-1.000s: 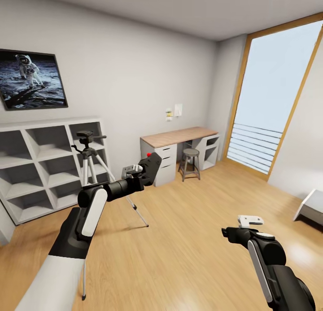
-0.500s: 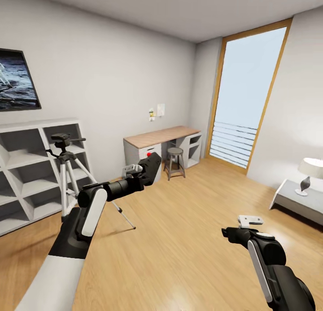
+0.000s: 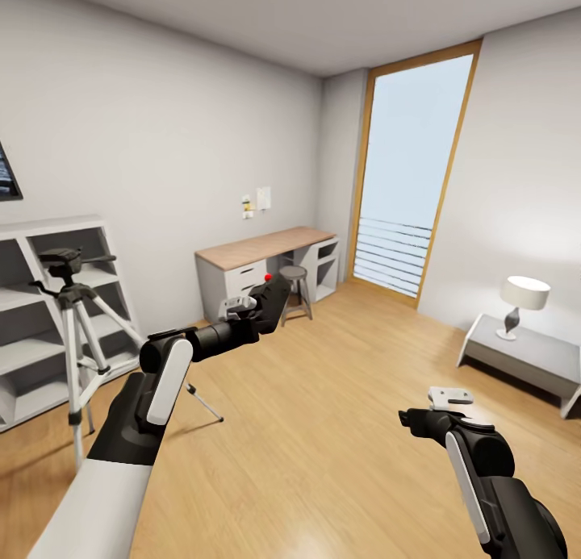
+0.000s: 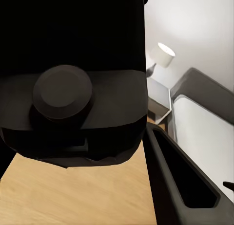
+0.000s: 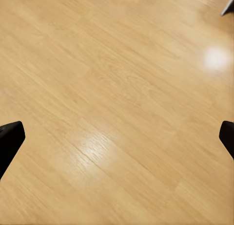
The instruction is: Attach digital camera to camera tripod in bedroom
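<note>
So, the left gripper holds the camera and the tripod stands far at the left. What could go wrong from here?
1. The digital camera sits in the left gripper far out on a stretched arm; a swing of the base might knock it against the desk or stool.
2. The camera tripod has widely spread legs; the base or the arm could bump one and tip it.
3. The right gripper is open over bare floor, so it could not catch a slipping camera.

The head view has swung to the right: the camera tripod [image 3: 73, 345], cube shelves [image 3: 48, 301] and worktop [image 3: 262, 247] now sit further left in the picture, the moon poster [image 3: 6, 176] is nearly cut off, and a lamp [image 3: 520, 299] on a low grey nightstand [image 3: 524, 357] has come fully into sight.
</note>
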Motion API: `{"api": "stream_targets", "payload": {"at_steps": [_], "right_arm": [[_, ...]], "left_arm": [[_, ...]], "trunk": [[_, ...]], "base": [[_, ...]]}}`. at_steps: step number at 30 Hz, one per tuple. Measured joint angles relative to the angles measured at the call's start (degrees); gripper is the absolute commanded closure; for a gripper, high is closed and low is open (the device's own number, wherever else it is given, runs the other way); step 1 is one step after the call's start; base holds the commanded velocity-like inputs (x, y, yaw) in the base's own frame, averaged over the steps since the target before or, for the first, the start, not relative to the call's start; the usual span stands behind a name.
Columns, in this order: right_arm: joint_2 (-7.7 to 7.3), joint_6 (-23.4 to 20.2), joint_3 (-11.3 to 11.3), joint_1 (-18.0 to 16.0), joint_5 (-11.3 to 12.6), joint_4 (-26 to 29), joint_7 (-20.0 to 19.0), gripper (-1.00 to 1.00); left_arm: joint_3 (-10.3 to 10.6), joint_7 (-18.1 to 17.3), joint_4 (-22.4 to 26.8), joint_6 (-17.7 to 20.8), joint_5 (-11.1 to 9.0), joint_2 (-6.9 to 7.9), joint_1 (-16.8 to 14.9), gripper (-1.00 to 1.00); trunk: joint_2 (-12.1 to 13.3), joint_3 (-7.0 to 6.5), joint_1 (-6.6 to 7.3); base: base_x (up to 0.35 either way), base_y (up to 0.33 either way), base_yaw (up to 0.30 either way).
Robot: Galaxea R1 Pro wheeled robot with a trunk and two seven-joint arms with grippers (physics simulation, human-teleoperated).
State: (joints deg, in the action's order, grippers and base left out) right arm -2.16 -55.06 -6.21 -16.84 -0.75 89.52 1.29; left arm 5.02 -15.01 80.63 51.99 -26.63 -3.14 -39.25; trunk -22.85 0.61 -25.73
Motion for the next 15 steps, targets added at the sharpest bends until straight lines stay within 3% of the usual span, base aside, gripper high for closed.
{"api": "stream_targets", "payload": {"at_steps": [15], "right_arm": [[0.02,-0.1,0.0,0.0,-0.1,0.0,0.0,-1.00]], "left_arm": [[0.0,0.1,0.0,0.0,0.1,0.00,0.0,1.00]], "trunk": [[0.0,0.00,0.00]], "base": [[0.318,0.000,-0.006]]}}
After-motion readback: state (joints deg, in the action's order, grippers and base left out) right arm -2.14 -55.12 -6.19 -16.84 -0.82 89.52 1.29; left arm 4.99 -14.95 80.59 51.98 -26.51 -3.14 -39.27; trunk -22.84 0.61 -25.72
